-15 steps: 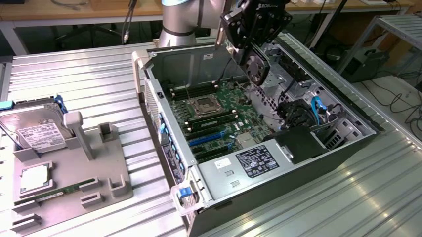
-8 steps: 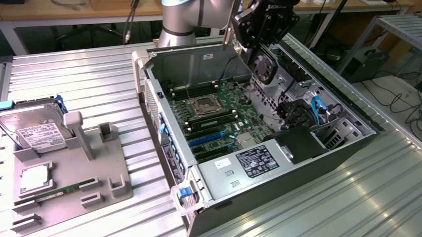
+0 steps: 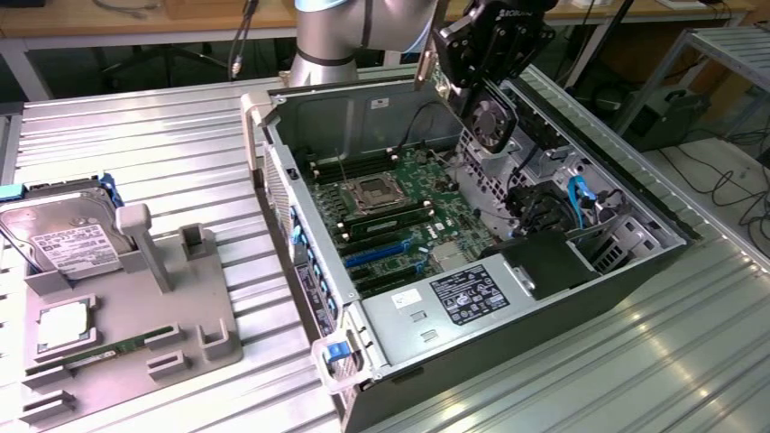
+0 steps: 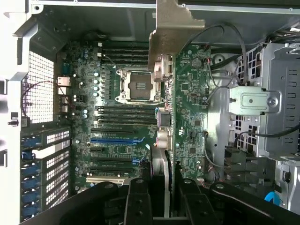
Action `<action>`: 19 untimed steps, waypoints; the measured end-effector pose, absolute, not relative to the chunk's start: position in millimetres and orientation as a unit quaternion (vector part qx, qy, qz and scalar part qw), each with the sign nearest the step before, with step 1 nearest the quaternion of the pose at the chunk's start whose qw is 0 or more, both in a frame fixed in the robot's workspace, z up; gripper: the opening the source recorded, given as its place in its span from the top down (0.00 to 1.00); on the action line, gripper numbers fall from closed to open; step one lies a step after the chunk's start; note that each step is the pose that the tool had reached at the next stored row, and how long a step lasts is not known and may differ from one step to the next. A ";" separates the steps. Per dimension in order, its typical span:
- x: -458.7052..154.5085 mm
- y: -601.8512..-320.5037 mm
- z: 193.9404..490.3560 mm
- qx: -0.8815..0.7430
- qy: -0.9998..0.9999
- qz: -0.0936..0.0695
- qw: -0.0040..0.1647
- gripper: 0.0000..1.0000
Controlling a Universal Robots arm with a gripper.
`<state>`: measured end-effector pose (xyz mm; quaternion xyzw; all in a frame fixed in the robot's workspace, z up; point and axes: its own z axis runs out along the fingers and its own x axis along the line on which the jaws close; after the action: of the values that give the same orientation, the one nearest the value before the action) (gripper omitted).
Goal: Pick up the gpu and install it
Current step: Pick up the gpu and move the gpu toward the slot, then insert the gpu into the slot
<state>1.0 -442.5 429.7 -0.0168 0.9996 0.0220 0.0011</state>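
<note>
Now you see the gripper [image 3: 484, 86] [image 4: 161, 190] partly closed, its fingers clamped on the gpu [image 3: 493, 122] [image 4: 190, 103]. The card hangs edge-down over the open computer case [image 3: 361, 108], clear of the motherboard [image 3: 398, 207] [image 4: 108, 140]. In the exterior view its round black fan [image 3: 492, 120] faces the camera. In the wrist view you look along the card from its gripped edge to its silver end bracket [image 4: 173, 28]. There the card appears just beside the empty CPU socket [image 3: 367, 191] [image 4: 137, 86]. The blue expansion slots [image 3: 375, 257] [image 4: 115, 139] carry no card. At the exterior view's left, a grey fixture [image 3: 180, 307] on the ribbed metal surface [image 3: 157, 144] holds a hard drive [image 3: 67, 234], well apart from the case.
</note>
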 end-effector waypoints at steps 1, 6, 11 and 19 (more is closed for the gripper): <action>1.0 -442.5 429.7 -0.017 1.000 0.022 0.001 0.73; 1.0 -442.5 429.7 -0.017 1.000 0.022 0.001 0.73; 1.0 -442.5 429.7 -0.021 1.000 0.022 0.001 0.73; 0.8 -442.5 429.7 -0.059 0.998 0.022 0.000 0.73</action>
<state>0.8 -442.5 429.7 -0.0589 0.9980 0.0220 0.0001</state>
